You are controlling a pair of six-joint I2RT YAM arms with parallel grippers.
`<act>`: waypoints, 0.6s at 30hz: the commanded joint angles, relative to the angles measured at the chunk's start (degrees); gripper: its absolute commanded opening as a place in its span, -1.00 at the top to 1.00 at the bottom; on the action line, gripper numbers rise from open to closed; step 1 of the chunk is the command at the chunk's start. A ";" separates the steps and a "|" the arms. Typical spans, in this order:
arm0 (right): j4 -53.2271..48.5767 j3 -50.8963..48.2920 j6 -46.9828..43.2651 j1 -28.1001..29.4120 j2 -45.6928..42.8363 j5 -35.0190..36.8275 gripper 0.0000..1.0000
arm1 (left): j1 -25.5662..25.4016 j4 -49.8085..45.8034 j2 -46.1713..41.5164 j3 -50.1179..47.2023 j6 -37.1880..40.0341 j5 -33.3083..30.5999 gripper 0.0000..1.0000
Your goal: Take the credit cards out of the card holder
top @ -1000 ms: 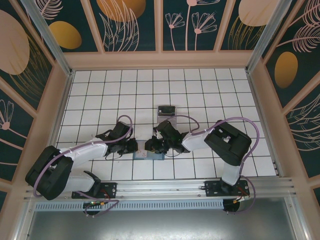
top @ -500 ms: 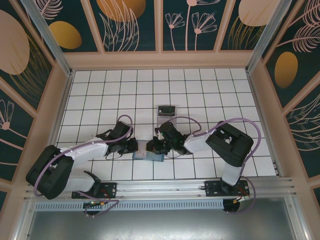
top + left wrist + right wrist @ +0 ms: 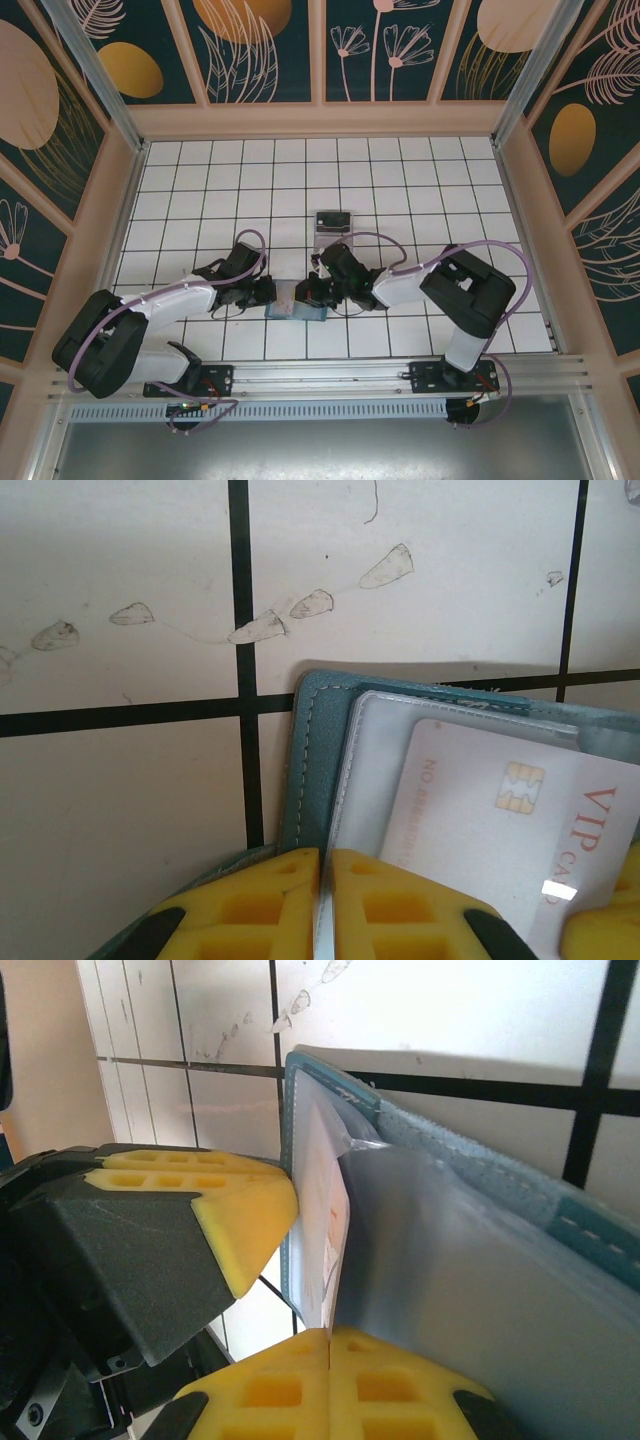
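Top external: both arms reach in over the white tiled bench (image 3: 200, 180) and meet near its front edge. The left end effector (image 3: 270, 293) and right end effector (image 3: 303, 293) sit close together, tips toward each other. The teal card holder (image 3: 297, 311) lies flat on the bench between and just under them. Well apart, farther back, stands a small pale tray (image 3: 333, 220) with a dark rectangle in it (too small to tell more).

Left wrist: the left end effector (image 3: 322, 890) is closed, its yellow pads clamped on the near edge of the card holder (image 3: 312, 730). A pale pinkish-white credit card (image 3: 480, 810), with a chip and red lettering, lies in the holder's clear sleeve (image 3: 365, 750), tilted. A yellow fingertip (image 3: 612, 925) of the right arm sits at the card's lower right corner.

Right wrist: the right end effector (image 3: 330, 1375) is closed, pads pressed together with the credit card (image 3: 325, 1210) edge running into the seam between them, so the card looks pinched. The card holder (image 3: 590, 1235) flap and clear sleeve (image 3: 450, 1290) lie to the right. The left arm's fingers (image 3: 200, 1210) touch the holder's left edge.
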 commanded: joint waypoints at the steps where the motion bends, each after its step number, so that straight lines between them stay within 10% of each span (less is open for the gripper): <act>1: -1.53 -0.84 -0.83 -0.51 -2.71 0.81 0.98 | 0.20 -3.36 2.52 -1.05 0.85 -1.31 0.74; 18: -16.42 0.46 -6.59 -1.70 -8.81 3.41 1.00 | 0.11 -5.07 0.65 0.46 0.63 -1.75 0.74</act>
